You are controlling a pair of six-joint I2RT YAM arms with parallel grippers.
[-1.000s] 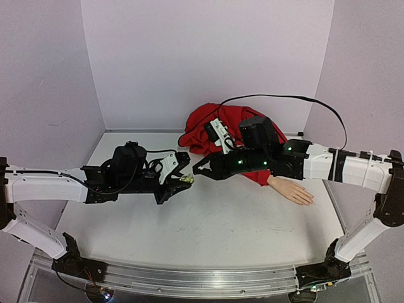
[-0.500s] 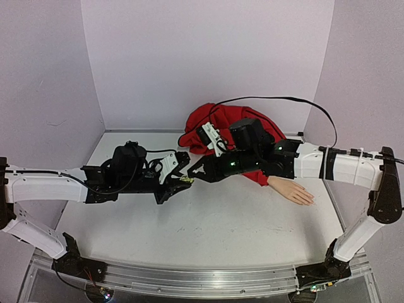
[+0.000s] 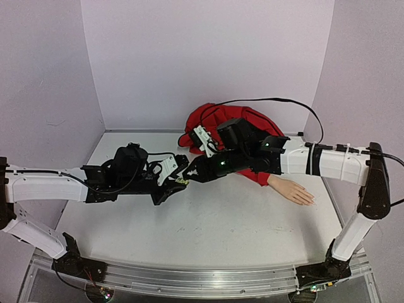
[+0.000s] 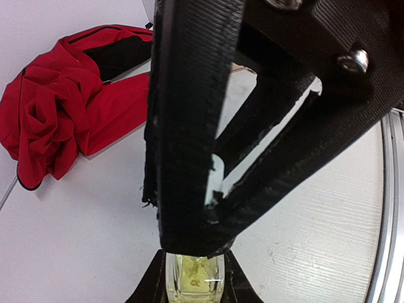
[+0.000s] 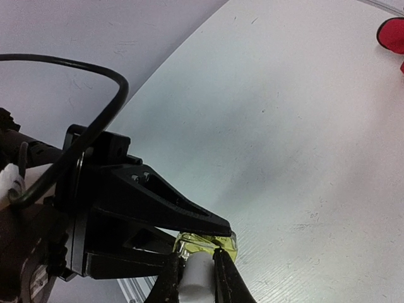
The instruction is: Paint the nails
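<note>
My left gripper (image 3: 178, 181) is shut on a small clear yellowish bottle (image 3: 184, 182) and holds it sideways above the table; the bottle sits between its fingers in the left wrist view (image 4: 194, 283). My right gripper (image 3: 190, 177) meets it tip to tip and is shut on the bottle's white cap (image 5: 197, 278), with the yellow glass (image 5: 211, 243) just beyond. The pale mannequin hand (image 3: 293, 190) lies at the right, coming out of the red jacket (image 3: 218, 126). Its nails near the fingertips (image 3: 309, 201) are too small to make out.
The red jacket is heaped at the back centre and also shows in the left wrist view (image 4: 57, 120). A black cable (image 3: 284, 104) arcs over the right arm. White walls close in the back and both sides.
My right arm has moved left from a short gap away, and its fingers, which were apart, have closed on the bottle's cap. The left arm has held still.
</note>
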